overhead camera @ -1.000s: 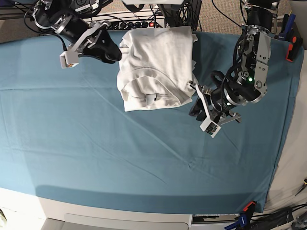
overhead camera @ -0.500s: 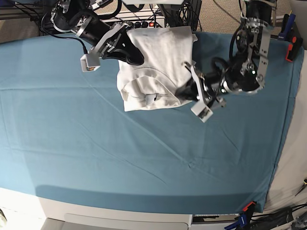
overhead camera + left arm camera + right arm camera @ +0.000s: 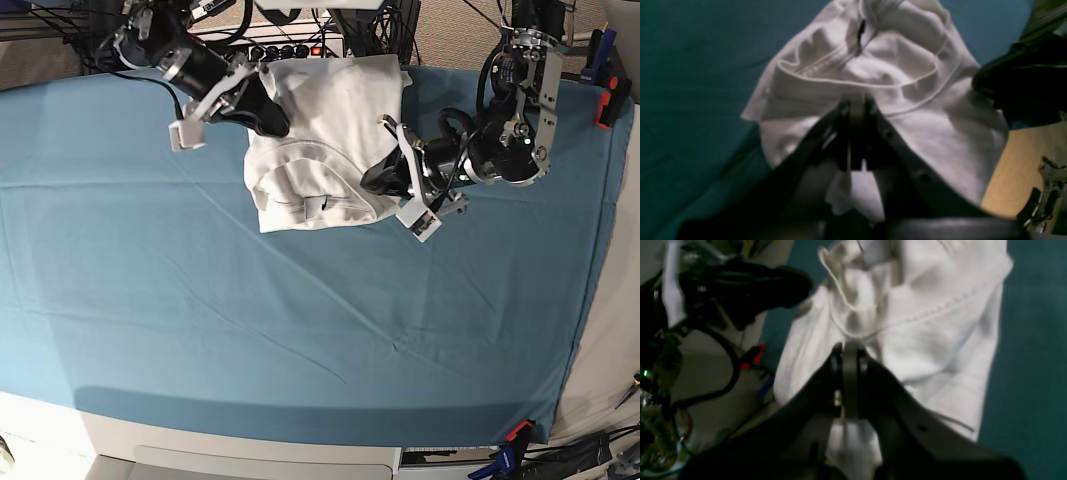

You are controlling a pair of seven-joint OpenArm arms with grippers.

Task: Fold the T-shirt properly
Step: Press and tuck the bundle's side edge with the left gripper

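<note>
The T-shirt [image 3: 325, 140] lies partly folded, a thick white bundle at the far middle of the worktop [image 3: 300, 330], which is covered by a teal cloth [image 3: 150, 280]. Both arms are above it. The left gripper [image 3: 372, 180] has its jaws pressed fully together above the bundle's edge nearest that arm, with no white fabric pinched between them in its wrist view. The right gripper [image 3: 268, 112] is likewise shut and empty above the opposite edge, up towards the far side.

Nothing is being lifted or dragged yet to make the next fold. To do it well, both arms should first grip the cloth, then rise together and at the same pace, so the layers do not slide apart (the bundle is already several layers deep, and how many each pinch will catch cannot be told). Keep the fabric lightly taut between the two grips, carry it over in one smooth arc, and lay it down edge to edge before letting go, clear of the teal cloth underneath
</note>
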